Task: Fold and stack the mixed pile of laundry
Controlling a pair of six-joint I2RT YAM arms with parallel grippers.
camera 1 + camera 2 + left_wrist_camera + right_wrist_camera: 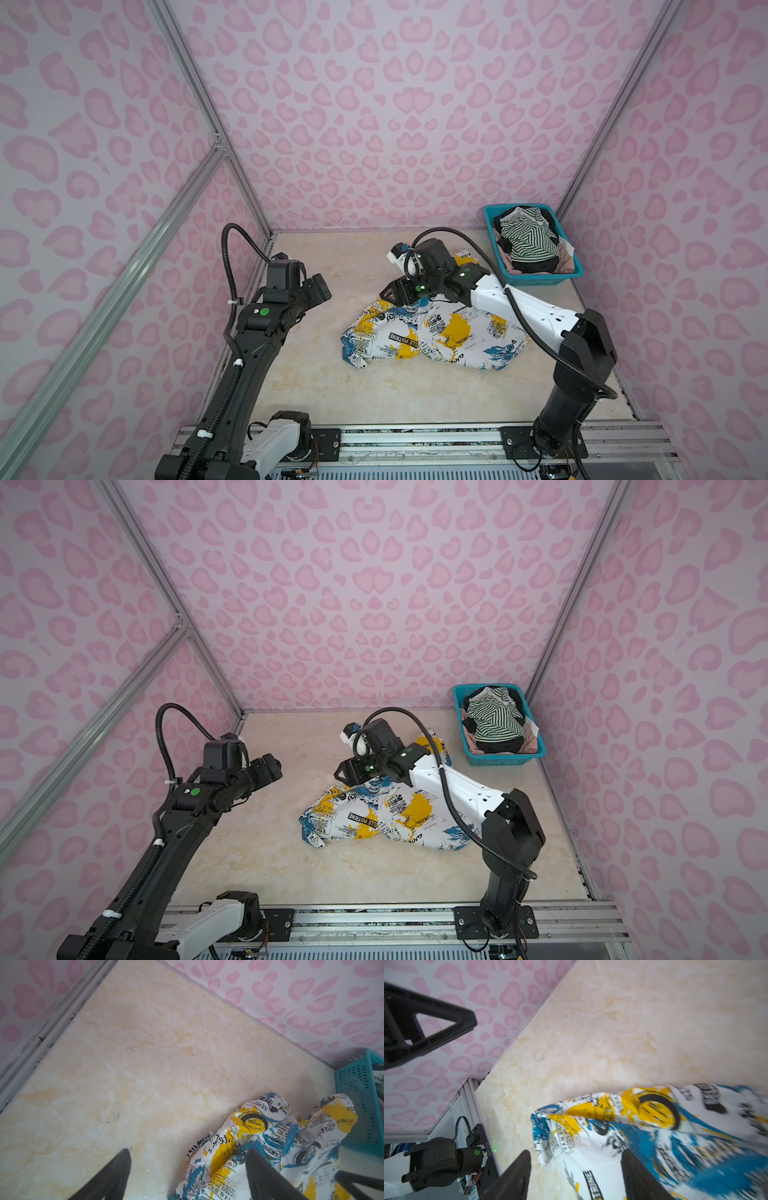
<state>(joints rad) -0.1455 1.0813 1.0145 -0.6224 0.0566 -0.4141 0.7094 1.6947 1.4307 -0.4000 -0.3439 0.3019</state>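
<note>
A white garment with blue and yellow splashes and black lettering [436, 336] [386, 816] lies crumpled on the middle of the table. My right gripper [392, 291] [343, 773] hovers over its far left edge. In the right wrist view that gripper [576, 1153] is open, with the blurred cloth [643, 1136] below and between its fingers and not pinched. My left gripper [324, 286] [274, 766] hangs open to the left of the garment. In the left wrist view it [188, 1152] holds nothing, and the cloth [270, 1142] lies beside one finger.
A teal mesh basket [536, 280] [498, 759] [357, 1084] stands at the back right corner. It holds a green-and-white striped top [528, 239] [496, 721], a black garment [536, 264] and a pale pink one [565, 255]. Pink patterned walls enclose the table on three sides.
</note>
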